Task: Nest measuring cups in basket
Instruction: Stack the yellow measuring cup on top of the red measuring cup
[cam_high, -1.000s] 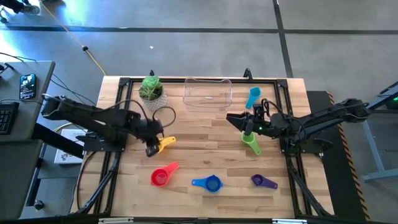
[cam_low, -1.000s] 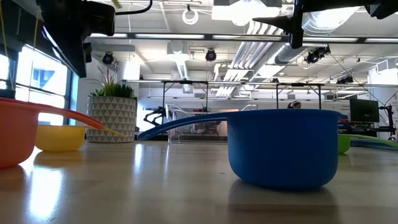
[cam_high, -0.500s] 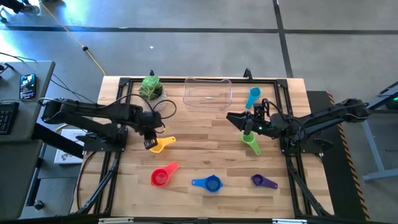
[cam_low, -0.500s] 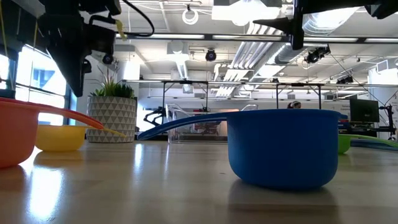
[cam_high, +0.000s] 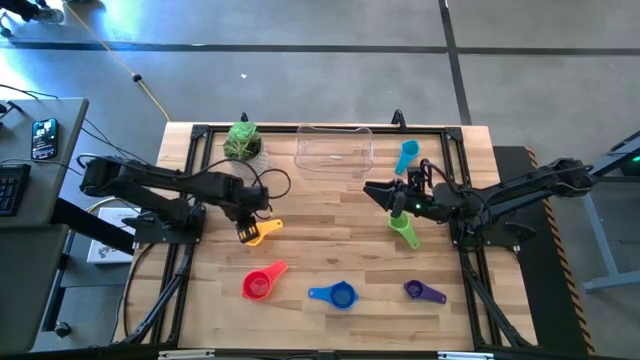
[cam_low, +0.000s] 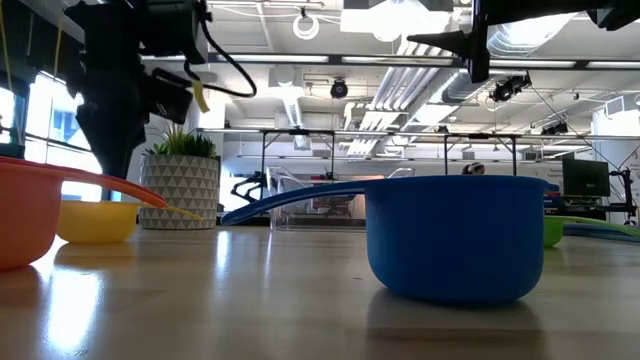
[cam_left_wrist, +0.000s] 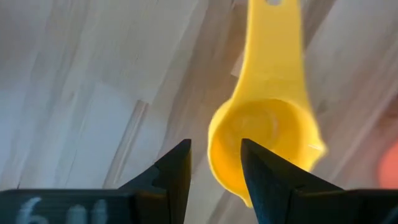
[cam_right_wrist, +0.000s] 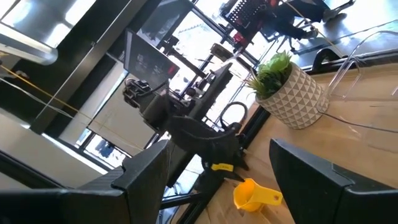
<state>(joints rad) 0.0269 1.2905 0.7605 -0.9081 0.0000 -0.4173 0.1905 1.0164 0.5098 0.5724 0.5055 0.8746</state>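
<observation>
The yellow measuring cup (cam_high: 262, 231) lies on its base left of the table's centre, its handle pointing toward the right edge. My left gripper (cam_high: 246, 232) hangs open just above its bowl (cam_left_wrist: 264, 143); in the left wrist view one finger (cam_left_wrist: 176, 171) stands outside the rim and the other (cam_left_wrist: 264, 177) over the bowl. In the low view its tips (cam_low: 104, 160) are still above the cup (cam_low: 95, 220). My right gripper (cam_high: 370, 189) waits open, raised over the table's right half, near the green cup (cam_high: 403, 231). The clear basket (cam_high: 335, 148) stands at the far edge.
A red cup (cam_high: 261, 283), a blue cup (cam_high: 335, 294) and a purple cup (cam_high: 423, 291) lie along the near side. A light blue cup (cam_high: 406, 155) lies right of the basket. A potted plant (cam_high: 243, 142) stands left of the basket, close behind my left arm.
My left gripper has come down toward the yellow cup and now hangs open just over its bowl. The right arm and all cups have kept still.
</observation>
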